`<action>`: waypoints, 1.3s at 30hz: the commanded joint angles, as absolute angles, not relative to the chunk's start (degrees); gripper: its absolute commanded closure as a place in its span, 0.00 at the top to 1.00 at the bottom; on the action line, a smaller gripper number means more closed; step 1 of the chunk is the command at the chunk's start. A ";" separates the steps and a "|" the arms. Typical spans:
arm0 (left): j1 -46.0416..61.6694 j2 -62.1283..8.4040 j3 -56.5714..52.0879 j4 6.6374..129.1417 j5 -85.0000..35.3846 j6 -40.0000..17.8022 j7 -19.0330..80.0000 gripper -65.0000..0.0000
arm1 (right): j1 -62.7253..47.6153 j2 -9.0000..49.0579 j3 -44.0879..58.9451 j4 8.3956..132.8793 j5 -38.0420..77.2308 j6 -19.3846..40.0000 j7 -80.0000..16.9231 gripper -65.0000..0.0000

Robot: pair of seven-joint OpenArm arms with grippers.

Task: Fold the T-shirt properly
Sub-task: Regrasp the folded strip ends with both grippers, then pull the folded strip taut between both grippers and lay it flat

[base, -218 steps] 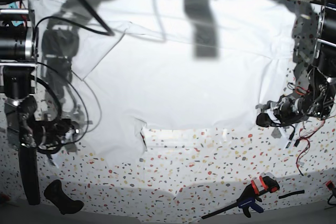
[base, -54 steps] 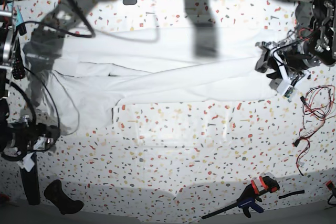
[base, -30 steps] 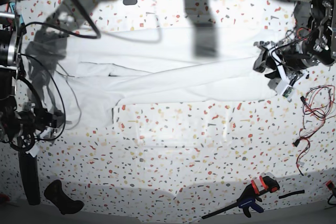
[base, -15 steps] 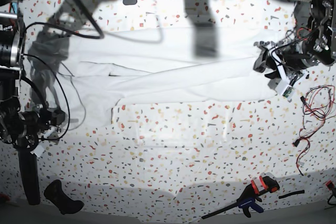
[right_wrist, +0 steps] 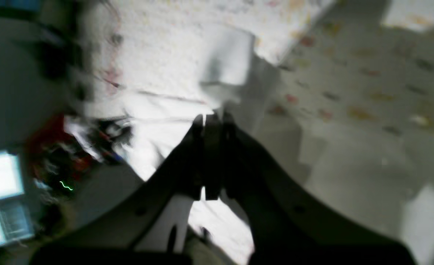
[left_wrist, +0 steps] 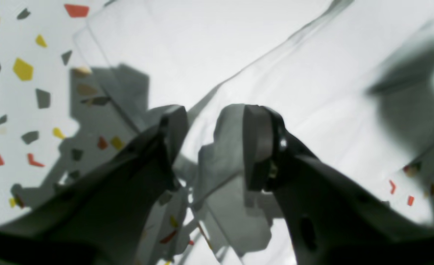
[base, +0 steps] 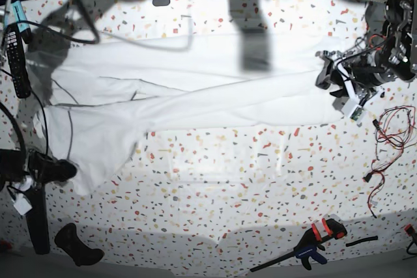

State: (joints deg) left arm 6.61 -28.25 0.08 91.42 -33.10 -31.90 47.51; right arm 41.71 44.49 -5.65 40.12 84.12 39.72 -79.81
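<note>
The white T-shirt (base: 195, 89) lies as a long band across the far half of the speckled table (base: 228, 180). Its left end sags toward the near left corner. My left gripper (base: 326, 73) is at the band's right end. In the left wrist view it (left_wrist: 213, 147) is open, its fingers astride a fold of the shirt (left_wrist: 312, 73). My right gripper (base: 64, 170) is at the shirt's lower left corner. In the blurred right wrist view it (right_wrist: 209, 119) is shut, with white cloth (right_wrist: 158, 125) at its tips.
A remote control (base: 16, 50) lies at the left edge. An orange and blue clamp (base: 313, 242) lies near the front right. Red wires (base: 391, 122) trail at the right edge. A black object (base: 78, 245) sits at the front left.
The right gripper has shut and risen, and the shirt's left end has been lifted with it. The left gripper has stayed at the right end.
</note>
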 commanded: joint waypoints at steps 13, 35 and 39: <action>5.85 -29.23 -0.38 92.36 -33.87 -32.12 46.61 0.38 | 22.22 51.48 -5.32 56.05 85.00 40.00 -80.00 0.00; 5.85 -29.28 -0.40 92.36 -33.87 -32.12 46.65 0.38 | -0.05 61.73 -5.32 84.03 65.54 40.00 -79.83 0.00; 5.85 -29.28 -0.40 92.36 -33.85 -32.12 47.07 0.38 | -0.03 61.34 -5.32 82.41 57.23 40.00 -69.25 0.00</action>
